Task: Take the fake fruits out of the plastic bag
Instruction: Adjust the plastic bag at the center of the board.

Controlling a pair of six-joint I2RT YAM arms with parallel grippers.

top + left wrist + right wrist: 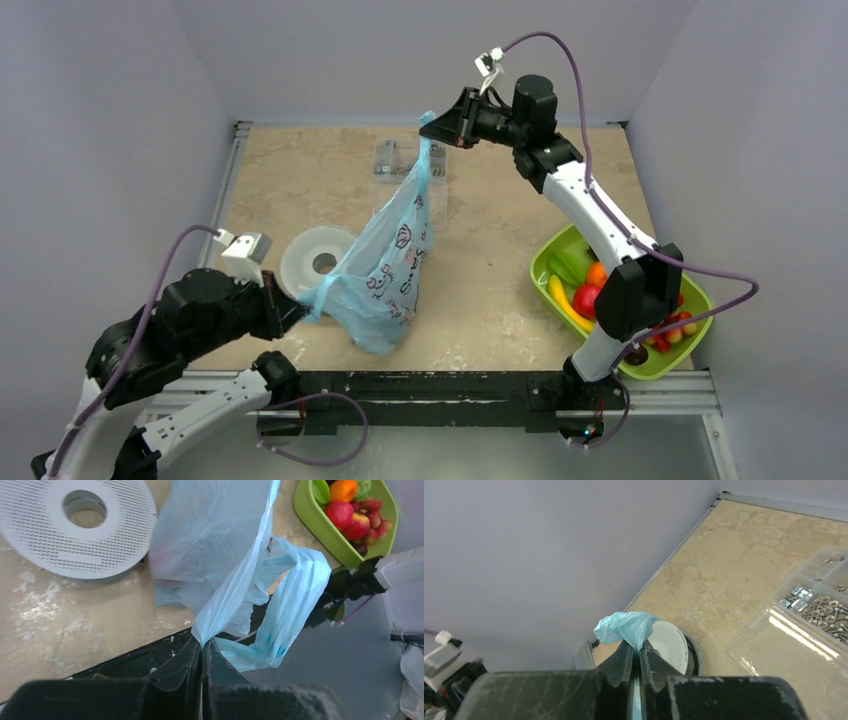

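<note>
My left gripper [202, 645] and right gripper [636, 654] clamp the bag [385, 270]; fruits [585, 297] fill the tray [650, 367], perhaps one reddish piece left inside.

Top cam's looking down from behind my bases, covering whole table [490, 290]. Left wrist cam's aiming close toward green tray [320, 532]; right's looking down from high. All sharing plastic bag [395, 260], white disc [300, 255].
</note>
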